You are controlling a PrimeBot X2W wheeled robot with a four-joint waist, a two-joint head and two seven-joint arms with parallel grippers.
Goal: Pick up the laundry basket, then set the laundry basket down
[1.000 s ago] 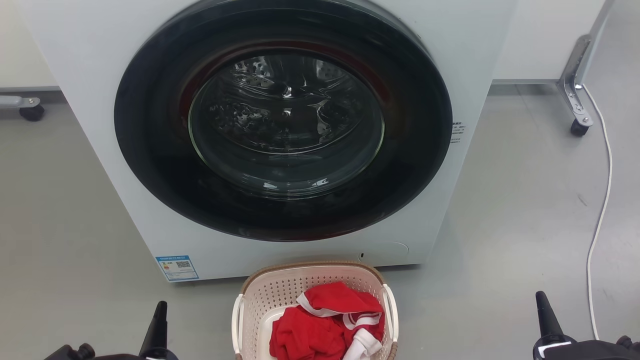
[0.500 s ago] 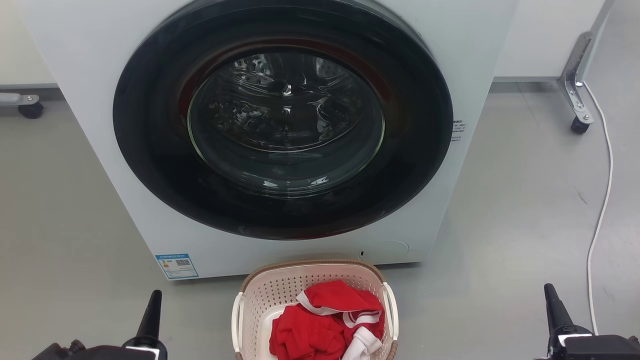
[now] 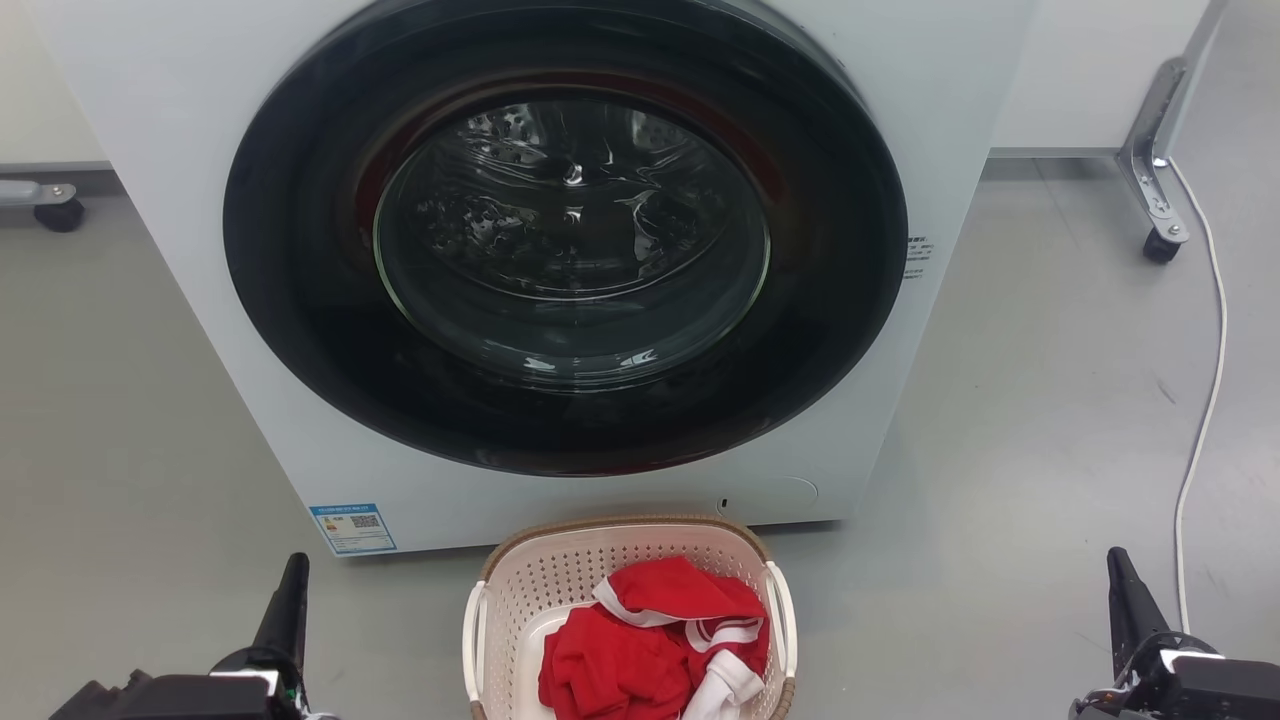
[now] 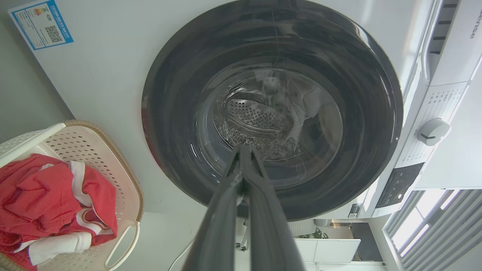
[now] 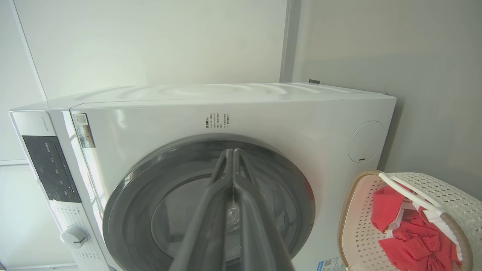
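Head view: the laundry basket (image 3: pixel 535 590), rounded cream perforated plastic with a brown woven-look rim, sits on the smooth grey floor (image 3: pixel 1000 400) just in front of the glossy white washing machine (image 3: pixel 160 150). It holds crumpled red-and-white cloth (image 3: pixel 610 670). The left gripper (image 3: pixel 285 600) and right gripper (image 3: pixel 1125 600) flank it, well apart.

Left wrist view: the tapered dark fingers meet at the tips, gripping nothing.

Right wrist view: the fingers are likewise pressed together.

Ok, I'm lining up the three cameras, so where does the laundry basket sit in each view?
Head view: the laundry basket is at the bottom centre, cut off by the lower edge.
Left wrist view: the laundry basket is in the lower left corner.
Right wrist view: the laundry basket is in the lower right corner.
Shared landmark: the washing machine's round dark door, beside the basket in every view.
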